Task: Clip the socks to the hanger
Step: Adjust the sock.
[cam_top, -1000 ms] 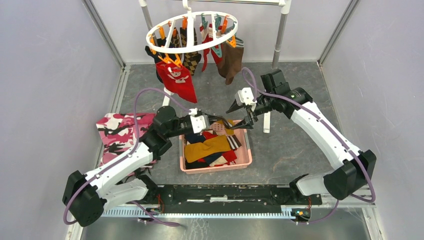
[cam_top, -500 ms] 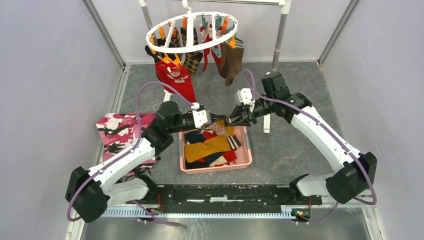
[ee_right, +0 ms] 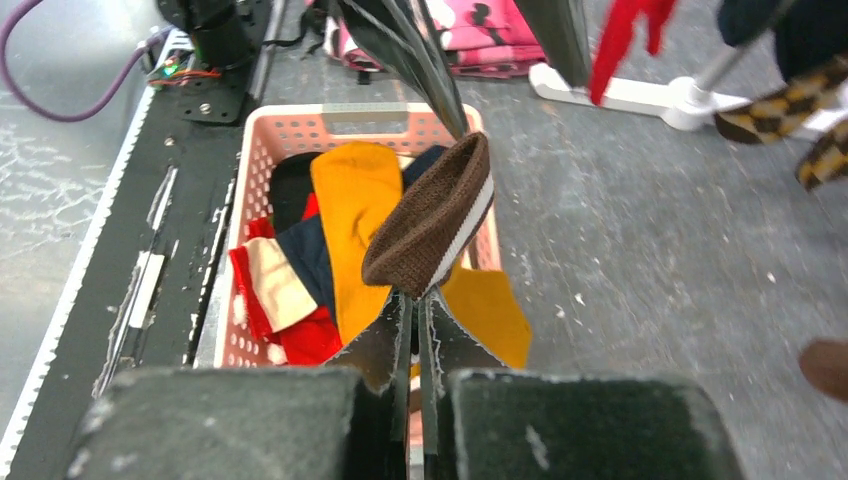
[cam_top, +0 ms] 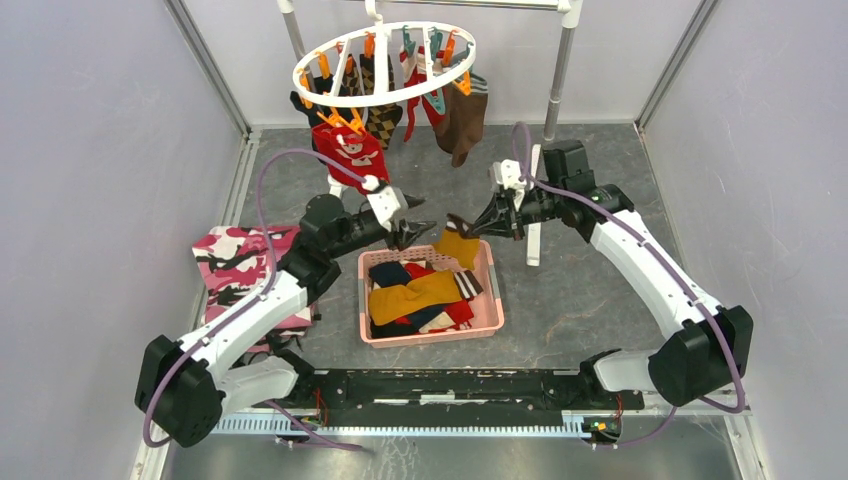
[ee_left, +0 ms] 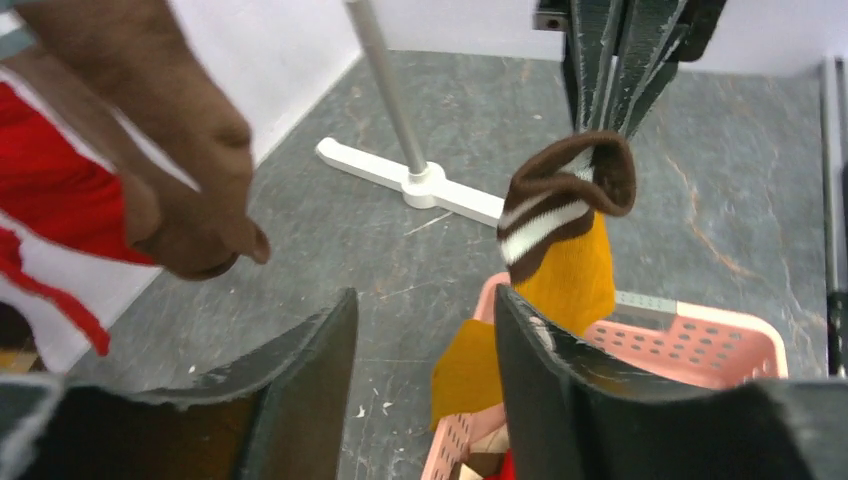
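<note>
L gripper (ee_left: 420, 310) at btm edge, jaws apart, nothing btwn them. R gripper (ee_left: 605, 110) at top, pinched on the brown, white-striped cuff of a mustard sock (ee_left: 570, 270), which dangles over the pink basket (ee_left: 700, 345) rim. At pic's left edge hang a brown sock (ee_left: 170, 150) & a red sock (ee_left: 50, 180). White rack pole (ee_left: 385, 90) stands on the grey floor (ee_left: 330, 230).

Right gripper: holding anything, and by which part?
Yes: the right gripper is shut on the mustard sock, pinching its brown, white-striped cuff; the rest hangs over the pink basket. The left gripper is open, holding nothing.
</note>
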Robot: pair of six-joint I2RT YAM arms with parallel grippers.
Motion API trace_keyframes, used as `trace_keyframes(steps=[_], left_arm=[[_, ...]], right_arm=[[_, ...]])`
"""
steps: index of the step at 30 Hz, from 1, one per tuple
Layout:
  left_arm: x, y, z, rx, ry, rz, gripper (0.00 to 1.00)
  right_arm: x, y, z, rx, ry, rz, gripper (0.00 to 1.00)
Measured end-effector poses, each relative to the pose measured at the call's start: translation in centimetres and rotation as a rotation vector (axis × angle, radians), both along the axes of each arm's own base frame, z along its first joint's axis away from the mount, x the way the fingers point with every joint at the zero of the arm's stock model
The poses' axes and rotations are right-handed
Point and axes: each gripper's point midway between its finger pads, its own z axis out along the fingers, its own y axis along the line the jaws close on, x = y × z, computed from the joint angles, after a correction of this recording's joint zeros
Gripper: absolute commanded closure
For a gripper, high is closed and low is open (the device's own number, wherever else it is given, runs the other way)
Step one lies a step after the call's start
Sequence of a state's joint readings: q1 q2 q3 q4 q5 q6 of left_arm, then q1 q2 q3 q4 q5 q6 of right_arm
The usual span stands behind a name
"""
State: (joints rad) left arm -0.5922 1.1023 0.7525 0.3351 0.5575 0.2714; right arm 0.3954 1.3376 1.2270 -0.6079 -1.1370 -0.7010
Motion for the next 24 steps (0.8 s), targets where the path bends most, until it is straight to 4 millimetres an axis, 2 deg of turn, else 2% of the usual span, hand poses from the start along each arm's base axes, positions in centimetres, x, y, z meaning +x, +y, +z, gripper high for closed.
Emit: trace_keyframes(steps=[3,5,10,13,16,19,24], left_arm=[[1.0,1.5,1.2,-0.078,0.067,0.073,0.16],[0.7,2.0,2.5,-0.138,0.103,0.083,0.01],[-1.0,2.0,6.1,-0.327,0.228,0.057,0.0],[-1.2,1.9,8.0,-0.428,0.318,0.051,0.03],[-0.8,1.8,10.9,-0.522,0.385,0.054,0.05],[-0.3,2.2,14.4,-0.623,0.409,0.083,0.05],[0.7,2.7,18.5,-0.73,0.394,0.171,0.05]], right_arm=[[2.0,-1.5,0.3,0.019,0.028,-0.087,1.0],[3.1,-2.2,0.8,0.031,0.034,-0.133,1.0],[5.2,-2.8,2.3,0.074,0.058,-0.228,1.0],[5.7,-2.5,3.5,0.116,0.081,-0.247,1.0],[6.0,-2.1,4.5,0.157,0.106,-0.262,1.0],[6.1,-2.0,4.3,0.178,0.133,-0.268,1.0],[5.9,-1.8,3.4,0.194,0.2,-0.278,1.0]])
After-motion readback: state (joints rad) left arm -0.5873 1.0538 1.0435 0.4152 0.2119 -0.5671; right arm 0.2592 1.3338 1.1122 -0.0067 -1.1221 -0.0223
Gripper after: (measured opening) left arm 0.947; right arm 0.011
